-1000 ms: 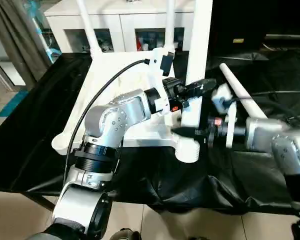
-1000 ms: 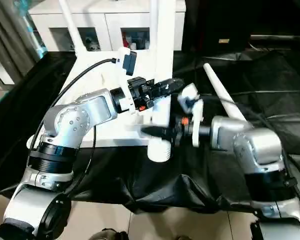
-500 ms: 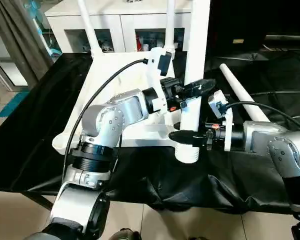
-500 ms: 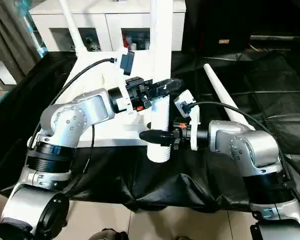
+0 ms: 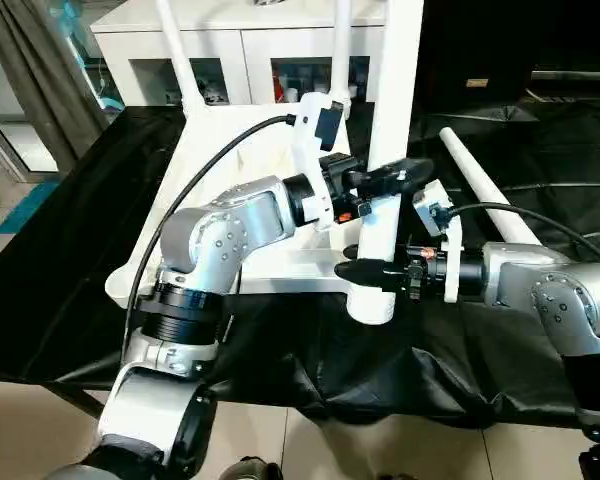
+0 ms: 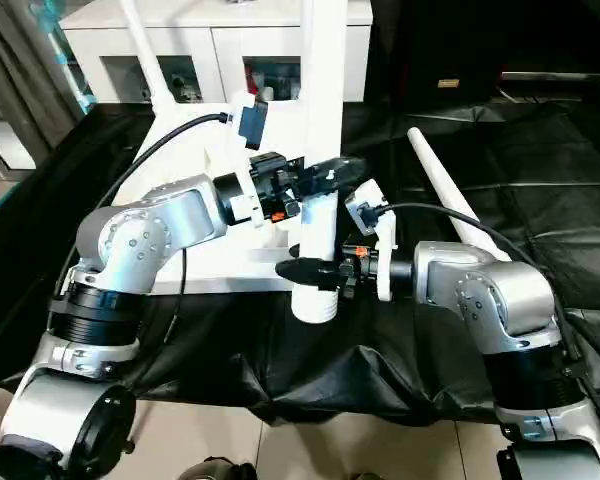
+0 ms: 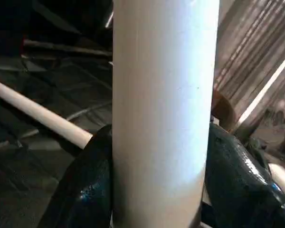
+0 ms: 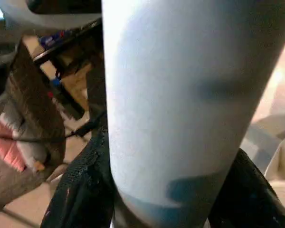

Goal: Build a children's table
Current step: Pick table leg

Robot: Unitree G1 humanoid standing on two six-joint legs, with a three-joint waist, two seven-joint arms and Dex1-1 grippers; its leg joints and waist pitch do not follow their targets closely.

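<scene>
Right end effector has closed in since a second ago, now clamped on the upright tube leg below the left end effector, also clamped; push straight down into the tabletop's corner socket on the desk.

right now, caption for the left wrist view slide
Left gripper's black fingers clamp an upright white table leg; a spare leg lies behind.

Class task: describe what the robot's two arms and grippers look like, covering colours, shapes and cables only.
Both arms are silver metal with rounded joints and black ribbed collars. The left gripper and right gripper each have two glossy black fingers, behind white wrist mounts with small red marks. A black cable loops over each forearm.
</scene>
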